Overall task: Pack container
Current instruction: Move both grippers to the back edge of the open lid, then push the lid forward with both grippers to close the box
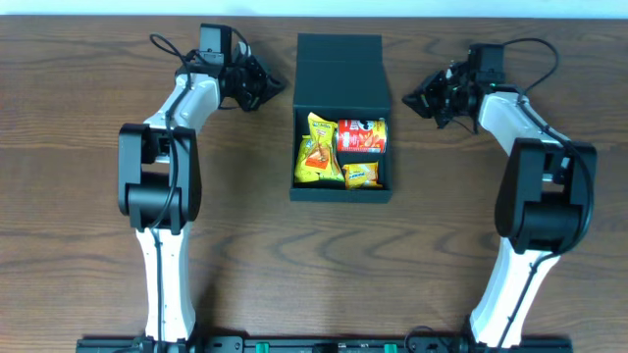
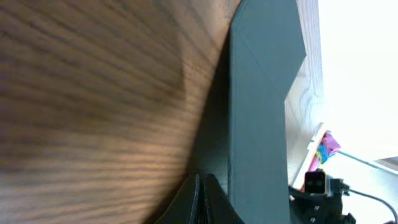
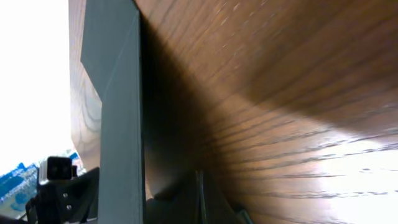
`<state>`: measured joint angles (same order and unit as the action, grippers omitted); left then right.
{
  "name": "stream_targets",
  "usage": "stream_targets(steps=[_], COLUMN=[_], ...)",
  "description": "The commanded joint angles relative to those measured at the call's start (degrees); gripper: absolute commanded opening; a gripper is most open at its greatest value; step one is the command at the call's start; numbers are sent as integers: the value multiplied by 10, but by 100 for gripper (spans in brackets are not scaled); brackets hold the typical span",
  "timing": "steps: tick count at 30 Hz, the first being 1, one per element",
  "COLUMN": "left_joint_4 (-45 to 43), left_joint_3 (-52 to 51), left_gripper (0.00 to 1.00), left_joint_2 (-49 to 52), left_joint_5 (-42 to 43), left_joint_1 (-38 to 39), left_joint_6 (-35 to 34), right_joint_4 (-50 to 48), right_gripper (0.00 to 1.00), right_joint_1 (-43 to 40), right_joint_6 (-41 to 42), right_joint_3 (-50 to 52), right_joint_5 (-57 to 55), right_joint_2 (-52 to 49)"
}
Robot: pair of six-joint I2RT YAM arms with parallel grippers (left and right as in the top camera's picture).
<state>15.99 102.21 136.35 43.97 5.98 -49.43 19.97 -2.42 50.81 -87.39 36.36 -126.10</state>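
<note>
1. The dark teal-green, matte, square shallow container [image 1: 340, 194] sits at the centre of the overhead view on the brown wood-grain table [image 1: 88, 78]. Its same-coloured flap lid [image 1: 339, 61] is thrown open toward the top of the frame, so the long axis runs top to bottom.
2. Inside lie a yellow crinkled snack packet [image 1: 316, 152], a red packet [image 1: 362, 135] and a small yellow packet [image 1: 361, 175]. Packing looks done, and closing the lid is likely next.
3. The left gripper [image 1: 263, 88] stands just beside the lid's left-of-frame edge, pointing at it. The right gripper [image 1: 412, 100] faces the opposite edge from slightly farther off.
4. In both wrist views the fingers look pressed together, holding nothing and apart from the lid, so both pincers are empty.
</note>
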Motion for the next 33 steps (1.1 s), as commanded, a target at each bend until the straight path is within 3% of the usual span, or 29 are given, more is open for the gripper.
stream_targets(steps=[1,12,22,33], left_joint_4=[-12,-64,-122,-265], left_joint_3=[11,11,11,12], left_gripper=[6,6,6,6], left_joint_2=[28,30,29,29], left_joint_5=[24,43,95,166], left_joint_1=[2,31,33,32], left_joint_6=[-34,-81,-119,-201], right_joint_4=[3,-12,-85,-161], right_gripper=[1,1,2,2], right_joint_1=[9,28,47,37], right_joint_6=[-12,10,52,88], right_joint_3=[-7,-7,-7,-7], right_joint_5=[-15,1,39,110], right_joint_2=[-6,-6,-6,-6])
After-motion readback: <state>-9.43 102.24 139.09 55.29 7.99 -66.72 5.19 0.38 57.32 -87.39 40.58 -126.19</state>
